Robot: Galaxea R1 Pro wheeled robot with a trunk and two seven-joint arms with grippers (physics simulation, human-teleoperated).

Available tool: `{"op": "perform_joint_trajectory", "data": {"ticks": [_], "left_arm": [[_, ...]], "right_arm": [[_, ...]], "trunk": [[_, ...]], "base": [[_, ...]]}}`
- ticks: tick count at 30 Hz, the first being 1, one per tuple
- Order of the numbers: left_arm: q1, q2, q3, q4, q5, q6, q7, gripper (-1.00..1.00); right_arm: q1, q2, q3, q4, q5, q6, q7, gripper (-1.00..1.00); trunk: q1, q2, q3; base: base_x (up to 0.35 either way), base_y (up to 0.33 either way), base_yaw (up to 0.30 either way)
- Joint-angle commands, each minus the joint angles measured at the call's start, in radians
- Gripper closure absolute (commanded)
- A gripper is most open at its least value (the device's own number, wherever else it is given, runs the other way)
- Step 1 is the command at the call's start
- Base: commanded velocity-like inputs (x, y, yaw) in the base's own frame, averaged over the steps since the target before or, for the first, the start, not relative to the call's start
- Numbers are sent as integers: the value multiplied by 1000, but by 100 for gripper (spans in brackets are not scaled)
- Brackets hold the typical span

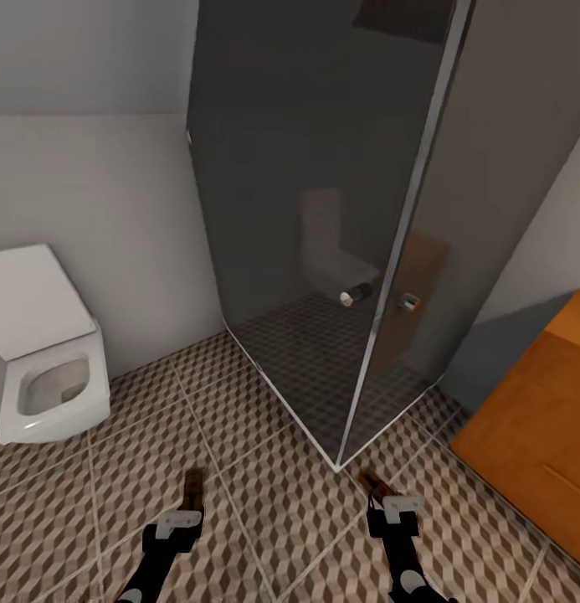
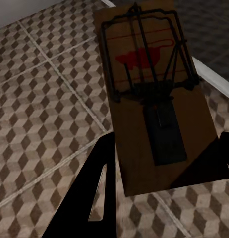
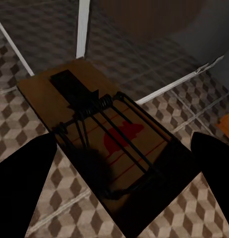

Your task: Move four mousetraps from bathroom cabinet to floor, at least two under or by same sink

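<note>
Head view: you faced the corner of the glass shower enclosure (image 1: 323, 251), white toilet (image 1: 47, 368) at left, orange-brown cabinet (image 1: 532, 419) at right, cube-patterned bathroom floor (image 1: 264, 502) below. Your left gripper (image 1: 192, 494) carried a mousetrap (image 1: 193, 484) sticking forward from its fingers; your right gripper (image 1: 380, 494) carried another (image 1: 372, 482). No sink appeared here, so I judged you were mid-carry and needed to turn the base toward the vanity before lowering anything. Left wrist view: the left mousetrap (image 2: 154, 99) sat clamped by its near end between the dark fingers (image 2: 102, 188), board roughly level above the tiles, red mark and wire bar facing up. Hold that grip firm; only the board's end was pinched, so swing the arm slowly. Right wrist view: the right mousetrap (image 3: 109, 144) was gripped the same way, fingers (image 3: 25, 183) closed on its edges, the shower's metal base rail (image 3: 174, 84) beyond it. Keep both traps clear of the glass when you turn, and lower each flat onto the tiles beside the sink before you release.
</note>
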Motion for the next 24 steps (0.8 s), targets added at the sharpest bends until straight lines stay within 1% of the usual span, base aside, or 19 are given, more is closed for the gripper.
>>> {"op": "perform_joint_trajectory", "data": {"ticks": [1,24], "left_arm": [[-1,0,-10,1,3,-3,10,100],[-1,-5,-15,5,5,-4,7,100]], "right_arm": [[-1,0,3,1,10,1,-10,100],[-1,0,3,2,10,2,-10,100]], "trunk": [[0,0,-1],[0,0,-1]], "base": [[0,0,256],[0,0,257]]}}
